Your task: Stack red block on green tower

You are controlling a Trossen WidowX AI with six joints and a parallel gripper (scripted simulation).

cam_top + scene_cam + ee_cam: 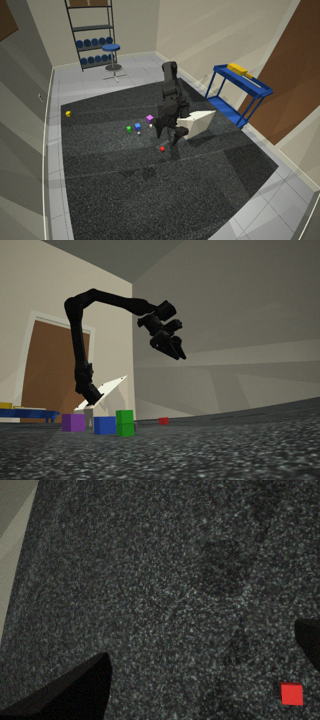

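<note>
The red block [162, 149] [163, 420] [292, 694] lies on the dark mat, away from the other blocks. In the wrist view it is at the lower right, near the right finger. The green tower [128, 129] [125, 423] is two green blocks, one on the other, standing upright beside the blue block. My gripper [165, 140] [181, 358] [201, 645] is open and empty. It hangs high above the mat, pointing down at a slant, well above the red block and the tower.
A blue block [137, 126] [104, 425] and a purple block [149, 118] [73, 422] are near the tower. Small white [150, 125] and grey [139, 133] cubes lie close by. A yellow block [68, 113] is at the far left. The white slanted base [199, 125] is under the arm.
</note>
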